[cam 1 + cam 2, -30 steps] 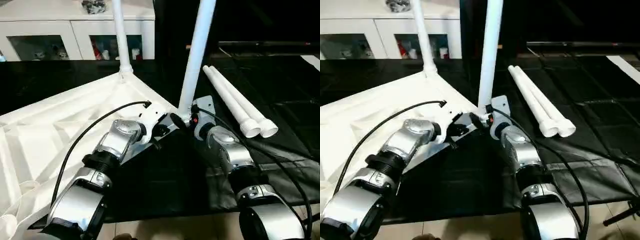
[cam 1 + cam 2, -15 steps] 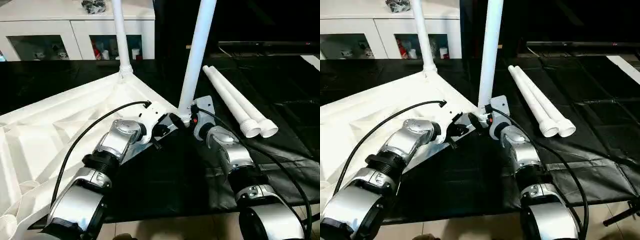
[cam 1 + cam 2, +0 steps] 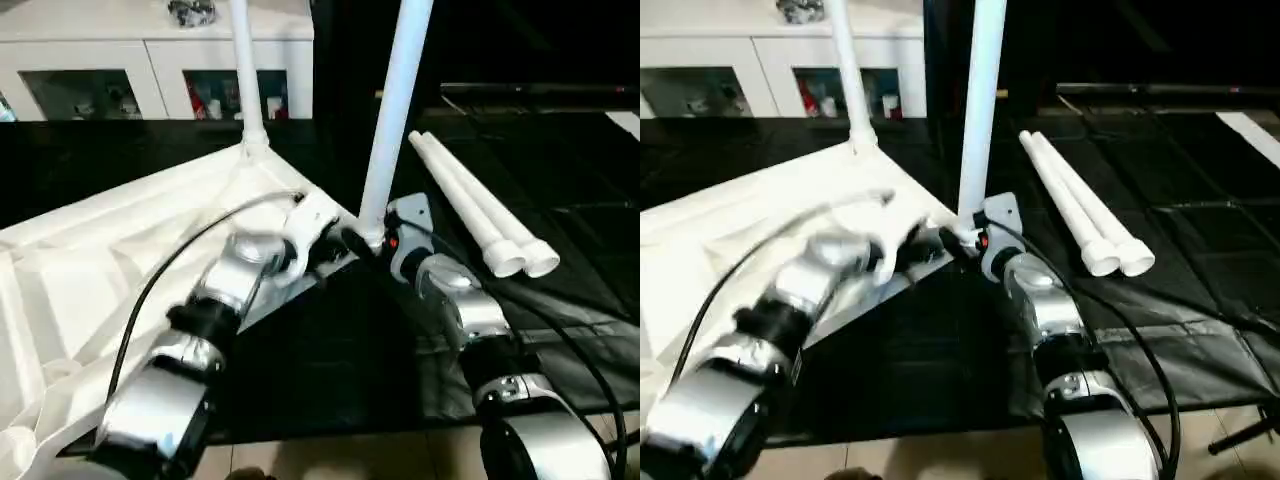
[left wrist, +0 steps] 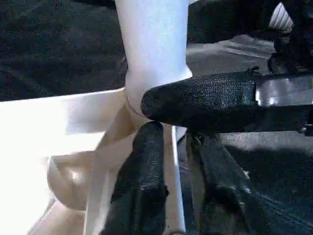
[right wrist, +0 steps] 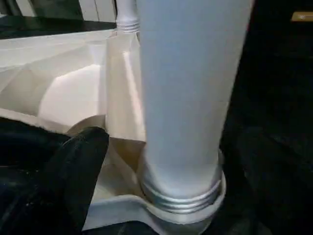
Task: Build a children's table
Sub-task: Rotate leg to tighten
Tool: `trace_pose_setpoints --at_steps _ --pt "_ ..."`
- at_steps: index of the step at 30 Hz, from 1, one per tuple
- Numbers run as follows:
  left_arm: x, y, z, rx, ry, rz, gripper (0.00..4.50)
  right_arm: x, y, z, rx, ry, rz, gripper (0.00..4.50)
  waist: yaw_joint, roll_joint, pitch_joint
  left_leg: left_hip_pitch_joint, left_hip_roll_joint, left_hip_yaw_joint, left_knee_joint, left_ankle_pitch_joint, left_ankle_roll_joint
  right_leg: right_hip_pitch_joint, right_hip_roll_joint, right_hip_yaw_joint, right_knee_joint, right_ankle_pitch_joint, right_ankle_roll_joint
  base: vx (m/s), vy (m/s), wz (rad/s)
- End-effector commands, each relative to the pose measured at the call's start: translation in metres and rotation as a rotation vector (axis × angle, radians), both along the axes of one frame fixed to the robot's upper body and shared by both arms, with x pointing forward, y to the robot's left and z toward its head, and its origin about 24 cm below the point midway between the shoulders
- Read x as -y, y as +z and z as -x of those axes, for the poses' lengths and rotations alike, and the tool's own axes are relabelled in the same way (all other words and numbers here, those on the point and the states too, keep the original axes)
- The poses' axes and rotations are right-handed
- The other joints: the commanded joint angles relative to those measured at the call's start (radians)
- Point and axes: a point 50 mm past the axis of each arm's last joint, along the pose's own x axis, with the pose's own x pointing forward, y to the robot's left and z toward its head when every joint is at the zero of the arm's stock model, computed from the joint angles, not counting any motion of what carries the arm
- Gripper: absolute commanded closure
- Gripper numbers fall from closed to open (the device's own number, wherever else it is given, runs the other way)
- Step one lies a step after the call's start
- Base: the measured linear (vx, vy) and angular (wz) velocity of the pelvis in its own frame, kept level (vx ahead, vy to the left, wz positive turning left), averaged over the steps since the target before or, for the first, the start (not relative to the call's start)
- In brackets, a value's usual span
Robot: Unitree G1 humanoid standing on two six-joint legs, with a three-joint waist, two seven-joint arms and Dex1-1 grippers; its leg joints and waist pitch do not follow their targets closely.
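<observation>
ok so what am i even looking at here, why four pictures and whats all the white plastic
It is a humanoid robot putting together a children's table. Two pictures come from a stereo camera on its head, looking down over its silver arms. The other two come from cameras on each wrist, looking along that gripper's black fingers.

The white slab is the tabletop, lying upside down on a black mat. Two legs already stand up from it: the far leg and the near leg at the corner. Two spare legs lie side by side on the mat.

The left gripper and the right gripper meet at the base of the near leg. The right one is open around it; neither plainly grips it.

Behind stands a white cabinet.
</observation>
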Motion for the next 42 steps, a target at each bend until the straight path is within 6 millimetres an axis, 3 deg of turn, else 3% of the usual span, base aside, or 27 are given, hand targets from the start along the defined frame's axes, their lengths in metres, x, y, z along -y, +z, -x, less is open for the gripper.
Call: trace_pose_setpoints --at_steps 1,6,7,22,23,24,25,26,28,30,32,34,37,40,42 --pt "0.007 0.016 -0.003 0.058 -0.027 0.030 3.16 -0.004 -0.007 0.003 -0.026 0.021 0.011 0.00 0.002 -0.001 -0.074 0.010 0.060 -0.025 -0.069 -0.168 0.054 0.065 -0.102 0.071 -0.081 -0.299 -0.141 0.000 0.000 0.00" --pt "0.007 0.016 -0.003 0.058 -0.027 0.030 2.88 -0.004 -0.007 0.003 -0.026 0.021 0.011 0.00 0.001 0.001 -0.075 0.011 0.064 -0.026 -0.070 -0.164 0.055 0.064 -0.100 0.071 -0.077 -0.275 -0.149 0.000 0.000 0.00" --pt "0.007 0.016 -0.003 0.058 -0.027 0.030 2.64 -0.004 -0.007 0.003 -0.026 0.021 0.011 0.00 0.001 0.000 -0.075 0.011 0.063 -0.025 -0.069 -0.165 0.055 0.064 -0.100 0.071 -0.077 -0.272 -0.151 0.000 0.000 0.00" --pt "0.007 0.016 -0.003 0.058 -0.027 0.030 1.34 -0.004 -0.007 0.003 -0.026 0.021 0.011 0.00 0.002 0.001 -0.074 0.012 0.064 -0.026 -0.071 -0.178 0.049 0.063 -0.101 0.071 -0.080 -0.295 -0.143 0.000 0.000 0.00" --pt "-0.022 0.017 0.001 0.050 -0.010 0.050 1.34 0.020 -0.003 0.009 0.011 0.025 0.017 0.00 0.002 -0.020 -0.074 0.009 0.062 -0.024 -0.071 -0.175 0.052 0.067 -0.101 0.071 -0.081 -0.299 -0.136 0.000 0.000 0.00" --pt "-0.065 0.017 0.009 0.022 0.015 0.022 1.34 0.045 0.001 0.019 0.022 0.027 -0.012 0.00 0.010 -0.014 -0.073 0.008 0.068 -0.028 -0.073 -0.168 0.054 0.072 -0.110 0.073 -0.074 -0.293 -0.138 0.000 0.000 0.00" --pt "-0.093 0.018 0.017 0.004 0.028 -0.004 1.34 0.060 0.004 0.028 0.025 0.033 -0.029 0.00 0.012 0.005 -0.075 0.005 0.080 -0.033 -0.076 -0.160 0.058 0.071 -0.113 0.079 -0.066 -0.255 -0.132 0.000 0.000 0.00" --pt "-0.109 0.019 0.022 -0.010 0.037 -0.020 1.34 0.068 0.006 0.033 0.030 0.034 -0.033 0.00 0.001 0.003 -0.076 0.009 0.077 -0.032 -0.077 -0.150 0.058 0.065 -0.097 0.079 -0.056 -0.199 -0.130 0.000 0.000 0.00" --pt "-0.112 0.019 0.023 -0.015 0.044 -0.024 1.34 0.070 0.007 0.034 0.028 0.030 -0.040 0.00 -0.007 0.005 -0.076 0.012 0.060 -0.023 -0.070 -0.140 0.061 0.061 -0.090 0.077 -0.060 -0.184 -0.142 0.026 -0.009 0.00" --pt "-0.107 0.018 0.022 -0.013 0.046 -0.006 1.34 0.067 0.008 0.032 0.041 0.020 -0.036 0.00 -0.003 0.003 -0.070 0.015 0.056 -0.019 -0.068 -0.158 0.057 0.058 -0.094 0.074 -0.075 -0.262 -0.152 0.000 0.000 0.00" --pt "-0.100 0.016 0.020 -0.013 0.048 0.005 1.34 0.063 0.009 0.031 0.043 0.031 -0.047 0.00 0.004 0.007 -0.061 0.024 0.061 -0.023 -0.073 -0.233 0.037 0.051 -0.101 0.069 -0.098 -0.433 -0.122 0.000 0.000 0.00" --pt "-0.096 0.014 0.022 -0.018 0.041 0.008 1.34 0.061 0.009 0.033 0.043 0.056 -0.034 0.00 0.005 0.004 -0.061 0.029 0.067 -0.029 -0.079 -0.271 0.021 0.051 -0.103 0.071 -0.105 -0.484 -0.091 0.000 0.000 0.00" --pt "-0.097 0.016 0.028 -0.022 0.036 0.010 1.34 0.062 0.010 0.040 0.007 0.065 -0.012 0.00 0.003 0.002 -0.064 0.021 0.070 -0.032 -0.083 -0.241 0.016 0.056 -0.098 0.075 -0.091 -0.412 -0.086 0.000 0.000 0.00" --pt "-0.102 0.016 0.028 -0.015 0.082 0.019 1.34 0.060 0.009 0.043 -0.023 0.078 -0.039 0.00 0.000 0.001 -0.070 0.013 0.060 -0.027 -0.075 -0.186 0.030 0.063 -0.097 0.076 -0.081 -0.334 -0.106 0.000 0.000 0.00" --pt "-0.108 0.016 0.028 -0.008 0.131 0.022 1.34 0.057 0.008 0.046 -0.032 0.087 -0.028 0.00 0.002 -0.001 -0.071 0.009 0.062 -0.026 -0.074 -0.155 0.040 0.063 -0.095 0.075 -0.075 -0.295 -0.119 0.000 0.000 0.00"
